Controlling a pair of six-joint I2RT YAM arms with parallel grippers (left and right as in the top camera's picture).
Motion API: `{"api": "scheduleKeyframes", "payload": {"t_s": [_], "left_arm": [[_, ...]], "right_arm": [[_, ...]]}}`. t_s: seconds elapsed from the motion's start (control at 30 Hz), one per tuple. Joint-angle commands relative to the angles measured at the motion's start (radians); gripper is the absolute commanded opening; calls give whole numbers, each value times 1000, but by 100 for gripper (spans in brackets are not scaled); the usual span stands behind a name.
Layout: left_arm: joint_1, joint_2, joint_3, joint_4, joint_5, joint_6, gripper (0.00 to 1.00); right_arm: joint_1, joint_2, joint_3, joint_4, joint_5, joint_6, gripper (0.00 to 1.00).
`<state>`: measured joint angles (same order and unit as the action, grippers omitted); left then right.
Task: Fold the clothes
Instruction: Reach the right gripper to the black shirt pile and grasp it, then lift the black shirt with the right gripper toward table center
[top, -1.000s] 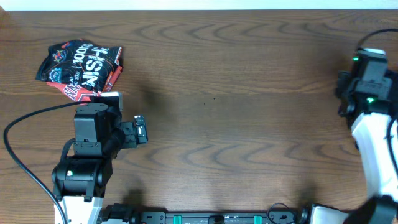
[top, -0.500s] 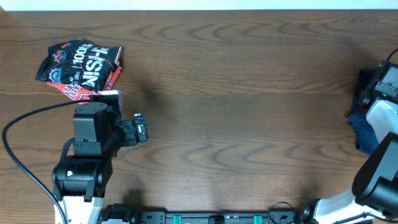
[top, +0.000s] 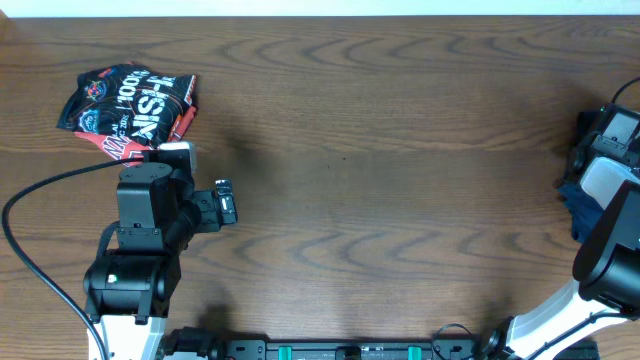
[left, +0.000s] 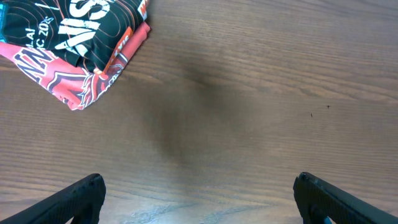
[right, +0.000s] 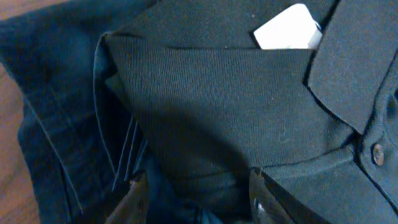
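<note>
Right gripper (right: 198, 196) reached two garments (right: 236, 106) (third (top: 130, 108) apart).

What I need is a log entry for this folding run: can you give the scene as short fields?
red-black garment: bundled, far left of table
black shirt: crumpled at right table edge, overlapping dark blue garment
left tool: open, above bare wood
right tool: on black shirt, fabric between its jaws, grip unclear

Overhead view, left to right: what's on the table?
red-black printed garment → left gripper → dark blue garment at the right edge. The right arm overlaps that garment, so it is left out.
</note>
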<state>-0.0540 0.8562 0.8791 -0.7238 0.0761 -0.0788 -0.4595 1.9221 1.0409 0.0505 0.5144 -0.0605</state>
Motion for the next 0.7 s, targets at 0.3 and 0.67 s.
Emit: {"api": "scheduleKeyframes", "payload": {"t_s": [0.3,0.67], "left_arm": [[5,-2,22,12,10,-9,98],[5,-2,22,46,10,-9,98]], "right_arm": [[-20,-4,47,-27,1,15,1],[151,-251,442,-444,-752,-222,1]]}}
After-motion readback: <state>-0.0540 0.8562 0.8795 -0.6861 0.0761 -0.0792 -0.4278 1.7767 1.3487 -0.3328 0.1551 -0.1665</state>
